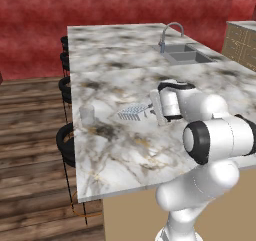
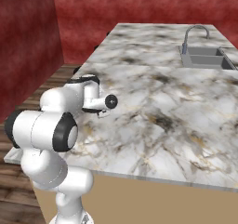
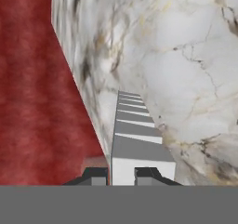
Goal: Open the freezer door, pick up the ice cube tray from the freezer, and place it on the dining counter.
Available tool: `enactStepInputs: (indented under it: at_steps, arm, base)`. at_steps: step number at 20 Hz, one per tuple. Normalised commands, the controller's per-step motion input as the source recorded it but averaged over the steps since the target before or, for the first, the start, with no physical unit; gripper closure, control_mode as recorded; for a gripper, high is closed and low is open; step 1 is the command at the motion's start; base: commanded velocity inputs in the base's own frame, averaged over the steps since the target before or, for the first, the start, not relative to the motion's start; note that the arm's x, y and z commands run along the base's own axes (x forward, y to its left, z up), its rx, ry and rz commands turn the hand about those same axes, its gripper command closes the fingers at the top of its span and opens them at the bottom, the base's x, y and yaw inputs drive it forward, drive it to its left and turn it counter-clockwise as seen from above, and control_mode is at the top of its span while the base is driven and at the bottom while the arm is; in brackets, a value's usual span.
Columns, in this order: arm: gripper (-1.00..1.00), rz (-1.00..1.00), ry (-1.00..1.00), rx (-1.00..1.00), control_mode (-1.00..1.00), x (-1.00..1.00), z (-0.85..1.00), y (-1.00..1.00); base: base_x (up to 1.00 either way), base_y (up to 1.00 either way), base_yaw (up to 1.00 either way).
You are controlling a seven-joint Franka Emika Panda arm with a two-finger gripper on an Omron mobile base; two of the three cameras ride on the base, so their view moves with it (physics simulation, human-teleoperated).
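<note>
Arm: nearest to my base cameras, the white arm (image 1: pixel 215 135) bends up and reaches out over the dining counter (image 1: pixel 125 155).
Gripper: I see the gripper (image 3: pixel 122 174) with its dark fingertips (image 3: pixel 95 175) closed on the near end of the ice cube tray (image 3: pixel 135 135); in the left base view the hand sits over the counter, just beside the tray (image 1: pixel 134 112).
Ice cube tray: pale, ribbed with little compartments, gripped at one end. From the left base view it is above the marble, on the stool side of the hand; I cannot tell whether its underside touches the counter.
Dining counter: white-grey marble with brown-black veins on a tan base. In the hand view the tray runs along close to the counter's edge, with red wall (image 3: pixel 37 102) beyond that edge.
Cup: a small translucent cup (image 1: pixel 87 115) stands on the counter, near the tray and closer to the stool-side edge.
Sink: a steel sink (image 1: pixel 187 55) with a curved faucet (image 1: pixel 170 32) is set in the counter's far end, well apart from the tray.
Stools: black stools (image 1: pixel 65 142) line the counter's left edge, over the wooden floor (image 1: pixel 30 150).
</note>
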Motion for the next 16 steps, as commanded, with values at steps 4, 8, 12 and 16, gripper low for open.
enactStepInputs:
  at_steps: [4,8,12,16]
  arm:
    - [1.00,0.00,0.12,0.00,-1.00,0.56,-0.21,0.01]
    - [1.00,0.02,0.01,0.00,-1.00,0.31,-0.28,0.00]
    - [1.00,0.03,-0.06,0.00,-1.00,0.08,-0.27,0.00]
    - [1.00,0.02,-0.03,0.00,-1.00,0.12,-0.38,0.05]
  base:
    - [0.00,0.00,0.00]
    - [0.00,0.00,0.00]
    - [0.00,0.00,0.00]
    - [0.00,0.00,0.00]
